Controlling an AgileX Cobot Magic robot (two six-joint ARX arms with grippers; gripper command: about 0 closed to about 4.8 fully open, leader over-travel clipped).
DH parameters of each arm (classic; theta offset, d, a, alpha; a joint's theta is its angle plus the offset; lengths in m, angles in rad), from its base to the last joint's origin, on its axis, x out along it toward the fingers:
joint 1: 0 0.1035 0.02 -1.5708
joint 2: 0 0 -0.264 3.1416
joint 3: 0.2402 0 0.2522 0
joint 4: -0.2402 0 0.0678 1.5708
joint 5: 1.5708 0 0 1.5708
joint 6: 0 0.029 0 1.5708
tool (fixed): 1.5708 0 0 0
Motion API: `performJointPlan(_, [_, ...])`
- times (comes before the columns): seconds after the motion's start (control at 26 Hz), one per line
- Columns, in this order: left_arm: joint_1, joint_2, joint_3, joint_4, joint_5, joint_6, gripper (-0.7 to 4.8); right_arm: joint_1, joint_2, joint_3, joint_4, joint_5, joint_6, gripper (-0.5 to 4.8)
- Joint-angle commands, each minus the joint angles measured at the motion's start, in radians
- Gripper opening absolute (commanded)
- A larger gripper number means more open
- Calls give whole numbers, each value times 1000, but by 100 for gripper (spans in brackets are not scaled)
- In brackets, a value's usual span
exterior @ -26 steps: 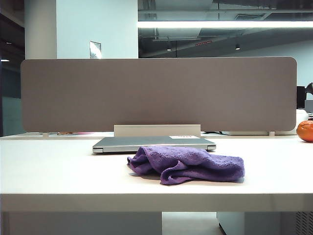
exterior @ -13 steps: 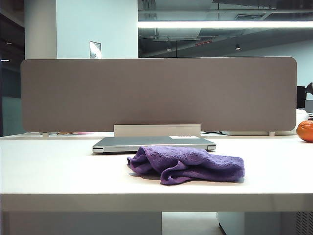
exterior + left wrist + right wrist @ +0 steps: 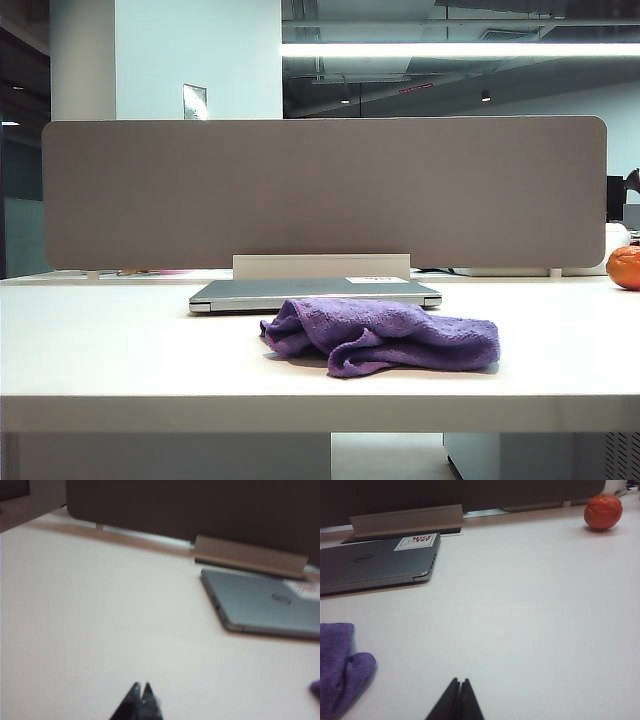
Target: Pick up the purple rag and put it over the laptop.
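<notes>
Laptop [image 3: 375, 562] sticker [image 3: 416, 541]: "NICE TRY".

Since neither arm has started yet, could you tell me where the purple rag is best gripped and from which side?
Probably from above, on the raised fold near the middle of the purple rag: it lies crumpled on the table in front of the laptop, so a bunched ridge gives the fingers something to pinch. The left gripper and right gripper are both shut and would need opening.
</notes>
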Motion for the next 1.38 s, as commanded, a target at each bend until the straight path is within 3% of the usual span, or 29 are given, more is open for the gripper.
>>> performJointPlan(0.04, [0,1,23,49,63,-36,-6,0,-2,-4,10,-31,1,22])
performJointPlan(0.46, [0,1,49,41,177,-40,-6,1,-2,-4,10,-283,1,22])
performJointPlan(0.61, [0,1,50,40,198,-93,-6,1,-2,-4,12,-382,3,22])
performJointPlan(0.81, [0,2,51,40,232,-93,-6,1,-2,-4,17,-399,86,22])
performJointPlan(1.15, [0,29,176,5,275,-106,-6,1,-2,-4,18,-398,90,22])
performJointPlan(1.38, [0,250,315,11,313,-103,-6,1,-2,-4,19,-398,90,22])
